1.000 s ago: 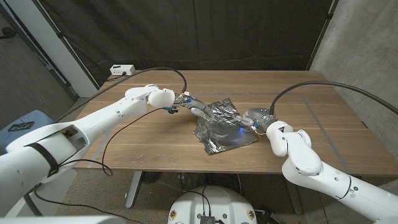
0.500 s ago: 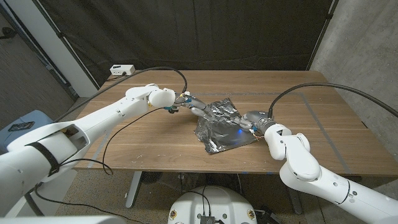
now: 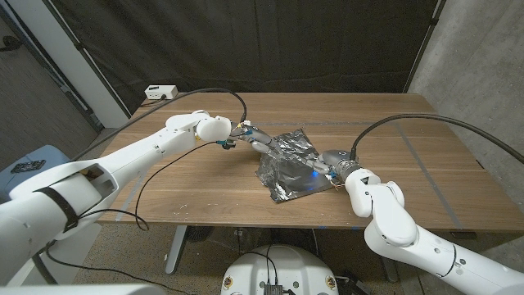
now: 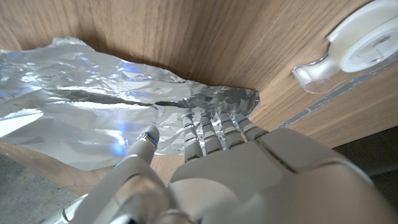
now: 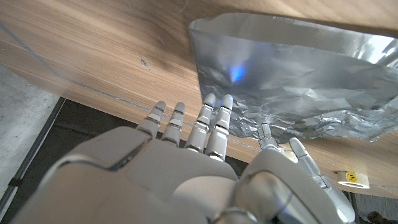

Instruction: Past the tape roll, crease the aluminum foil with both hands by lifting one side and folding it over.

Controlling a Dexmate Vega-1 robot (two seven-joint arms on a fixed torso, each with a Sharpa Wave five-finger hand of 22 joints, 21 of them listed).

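Wooden table (image 3: 426, 156) under dark curtains (image 3: 270, 41); crumpled aluminum foil (image 3: 288, 164) runs near-to-far, left hand (image 3: 255, 141) open, fingertips resting on its far corner, right hand (image 3: 327, 159) with fingers spread, touching its edge.

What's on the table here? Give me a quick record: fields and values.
surface: wooden table
main item: crumpled aluminum foil, mid-table
left hand: fingertips on the foil's far corner
right hand: at the foil's right edge; grip unclear
tape roll: white dispenser, beside the foil, apart from it
far corner: small white box
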